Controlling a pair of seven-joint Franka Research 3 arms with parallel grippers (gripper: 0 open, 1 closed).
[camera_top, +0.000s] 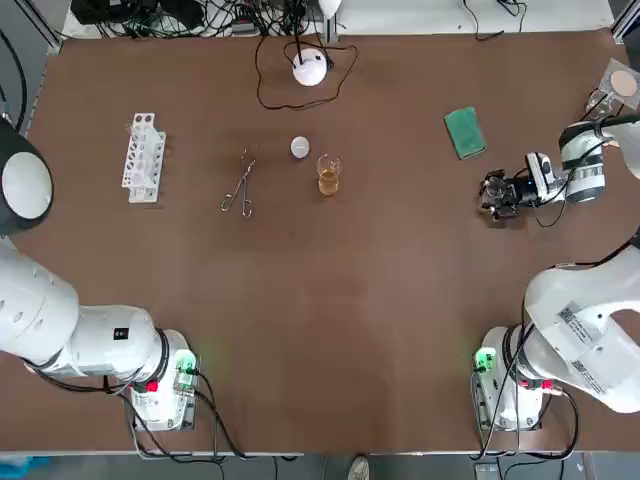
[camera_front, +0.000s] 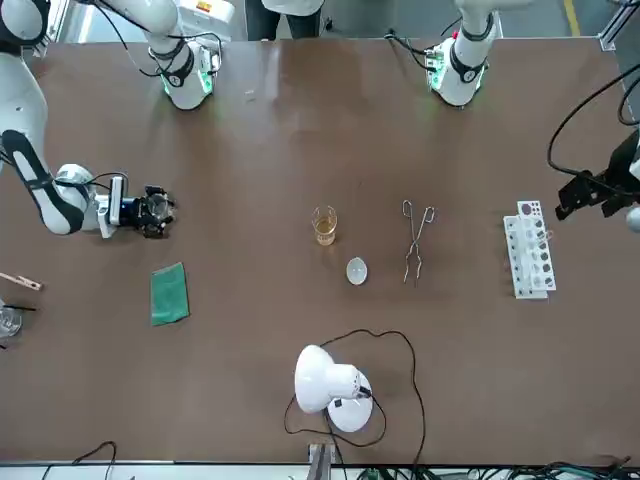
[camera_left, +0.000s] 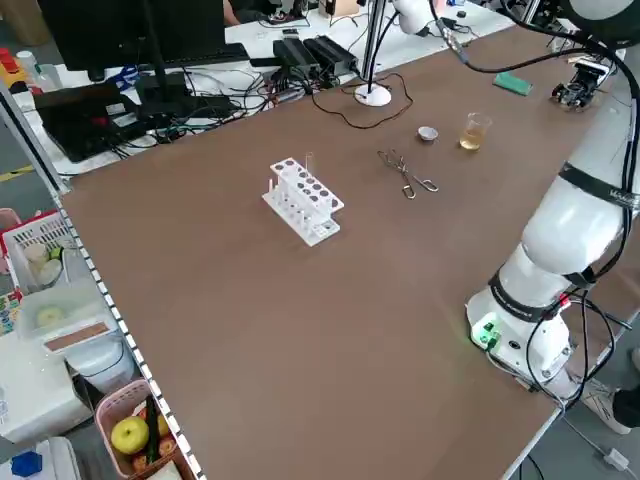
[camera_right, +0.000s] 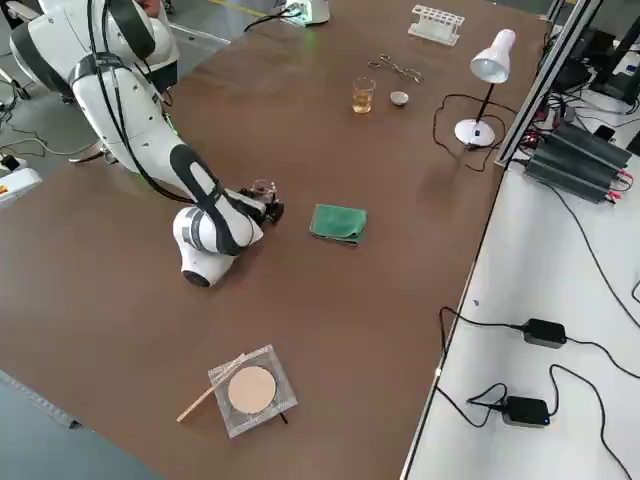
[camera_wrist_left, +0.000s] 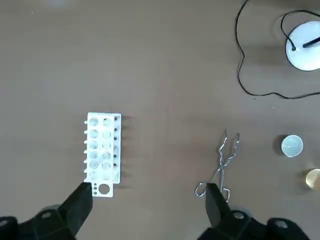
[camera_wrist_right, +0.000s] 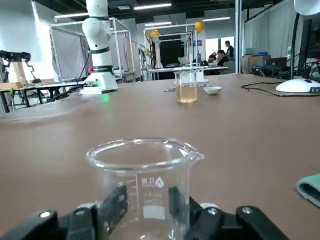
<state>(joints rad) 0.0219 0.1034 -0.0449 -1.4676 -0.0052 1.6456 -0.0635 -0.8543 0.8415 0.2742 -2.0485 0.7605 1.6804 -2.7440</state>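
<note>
Where the robot's right side of the table lay, the right gripper reached out level just above the brown tabletop, its two fingers pressed against opposite sides of one empty glass beaker. That beaker stood upright on the tabletop, its spout at the rim and its printed scale facing the wrist camera. It was near one folded green cloth and well apart from the things at mid-table. The left gripper hung high over the robot's left side of the table, its fingers spread wide and holding nothing. Below it stood one white test-tube rack, the thing nearest to it. Between the two arms, toward the far edge, lay one pair of metal tongs, one small white dish and one small glass of amber liquid. The dish and the glass stood just beside each other, with the tongs near them on the rack's side. One white desk lamp stood farther back. At the far right corner rested one square wire gauze bearing a round tan pad, with one wooden stick touching its edge
</note>
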